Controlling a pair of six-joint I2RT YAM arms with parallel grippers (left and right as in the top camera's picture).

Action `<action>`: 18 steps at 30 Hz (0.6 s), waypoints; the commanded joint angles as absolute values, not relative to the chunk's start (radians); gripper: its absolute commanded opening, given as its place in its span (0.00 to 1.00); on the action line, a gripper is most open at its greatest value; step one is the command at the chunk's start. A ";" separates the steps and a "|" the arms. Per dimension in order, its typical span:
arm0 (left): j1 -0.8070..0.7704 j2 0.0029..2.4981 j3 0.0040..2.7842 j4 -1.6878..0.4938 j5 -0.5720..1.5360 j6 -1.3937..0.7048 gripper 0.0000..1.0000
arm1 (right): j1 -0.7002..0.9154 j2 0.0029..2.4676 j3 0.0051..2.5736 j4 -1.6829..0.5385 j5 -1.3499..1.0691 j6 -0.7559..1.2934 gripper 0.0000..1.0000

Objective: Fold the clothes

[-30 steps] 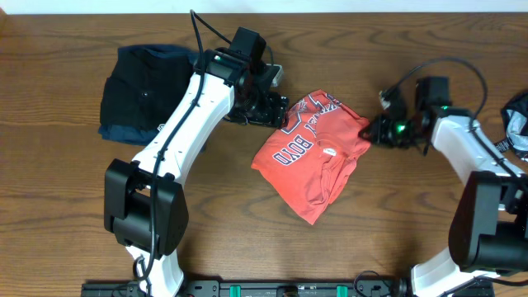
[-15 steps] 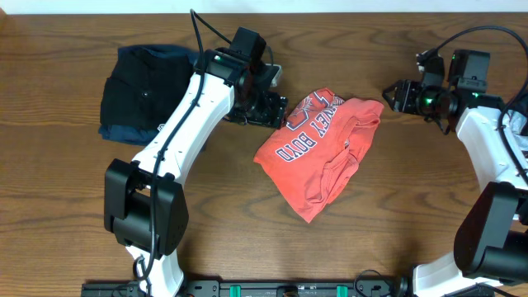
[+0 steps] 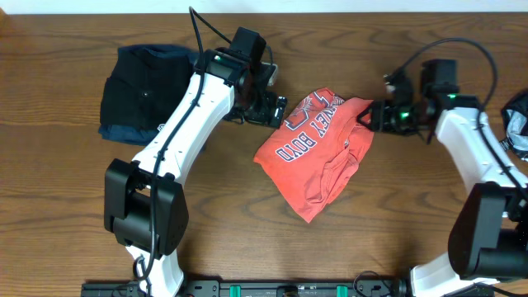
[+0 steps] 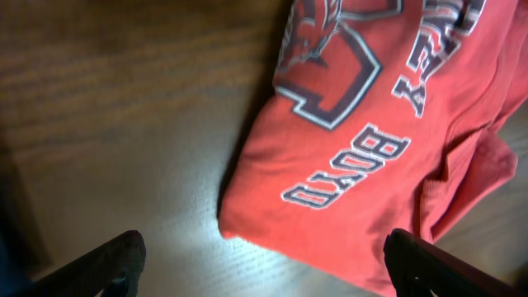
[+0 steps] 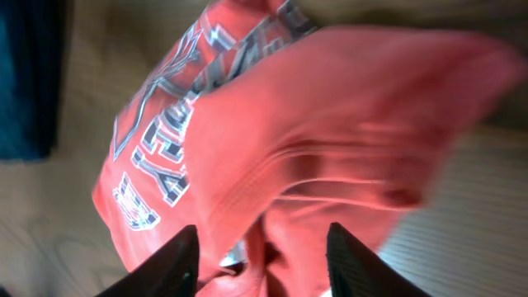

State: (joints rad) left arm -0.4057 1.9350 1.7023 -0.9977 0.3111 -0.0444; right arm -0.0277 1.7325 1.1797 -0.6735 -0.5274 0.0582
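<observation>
Mid-table: red tee [image 3: 318, 153], crumpled, roughly a lopsided wedge, narrow end toward the near edge. Soft knit, matte, with a ridge of folds down the right half. Chest print face up on the left half: block lettering and a crest, dark with pale outlines. Close up in the left wrist view [image 4: 371, 148], hem edge plain and smooth, flat on the wood.

Far left: dark pile [image 3: 144, 91], navy-black fabric, squarish and already folded, well apart from the tee. Also a dark blue strip at the left edge of the right wrist view [image 5: 29, 74].

Table [image 3: 247, 231]: brown wood, grain running left to right, slight sheen under the wrist light [image 4: 124, 124].

Left gripper [image 3: 268, 107]: just beside the tee's upper left edge, above the table. Fingers [image 4: 107, 260] spread wide, nothing between them [image 4: 264, 256].

Right gripper [image 3: 375, 117]: at the tee's upper right corner. Fingers [image 5: 177, 260] spread apart [image 5: 264, 252], red fabric [image 5: 330, 124] bunched just ahead of and between them. View blurred, so contact impossible to tell.

Right edge: pale item [image 3: 518, 115], grey and white, cut off by the frame, kind unclear.
</observation>
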 commanded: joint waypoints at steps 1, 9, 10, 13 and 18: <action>-0.405 1.934 1.682 -0.958 0.301 -0.023 0.94 | 0.008 1.721 1.147 -0.674 -0.419 0.094 0.54; -0.410 2.040 1.640 -0.801 0.310 0.017 0.95 | 0.016 1.721 1.042 -0.625 -0.469 0.072 0.68; -0.410 2.052 1.640 -0.785 0.333 0.030 0.95 | 0.019 1.721 1.026 -0.616 -0.469 0.072 0.68; -0.410 2.087 1.640 -0.729 0.437 0.078 0.95 | 0.024 1.721 0.974 -0.566 -0.487 0.073 0.69; -0.411 2.133 1.640 -0.672 0.473 0.117 0.95 | 0.026 1.721 0.896 -0.462 -0.528 0.072 0.69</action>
State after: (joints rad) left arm -0.4091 2.1105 1.6447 -0.6827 0.4217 0.0669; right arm 0.0154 1.7325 0.9279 -0.4885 -0.4789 0.0853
